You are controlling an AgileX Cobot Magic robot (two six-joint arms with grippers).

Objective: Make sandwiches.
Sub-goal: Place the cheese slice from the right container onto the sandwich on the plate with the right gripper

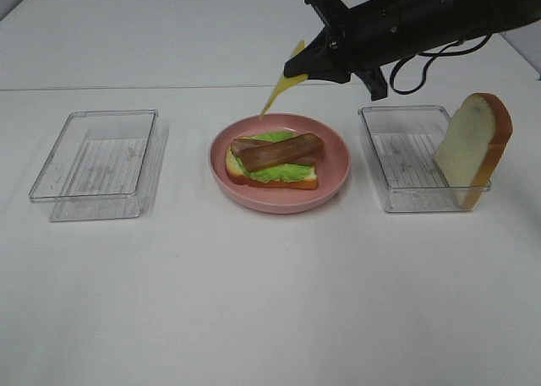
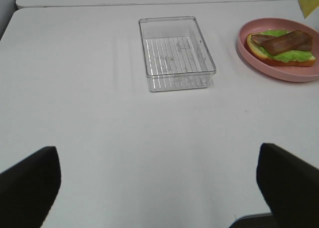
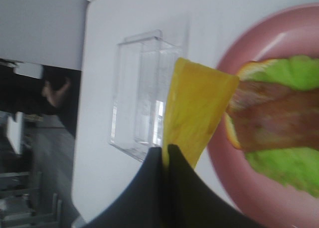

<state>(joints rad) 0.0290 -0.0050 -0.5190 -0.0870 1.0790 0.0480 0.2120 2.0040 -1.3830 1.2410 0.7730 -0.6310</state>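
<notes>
My right gripper is pinched on the cheese slice by one edge; it dangles below me, above the plate rim. Bacon and lettuce stack sits below, off to one side. Release here: cheese likely flops half off.

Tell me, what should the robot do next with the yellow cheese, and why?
Probably lower the cheese slice onto the bacon. The right gripper holds the cheese above the pink plate's far edge, and the stack there has bread, lettuce and bacon but no cheese yet.
</notes>
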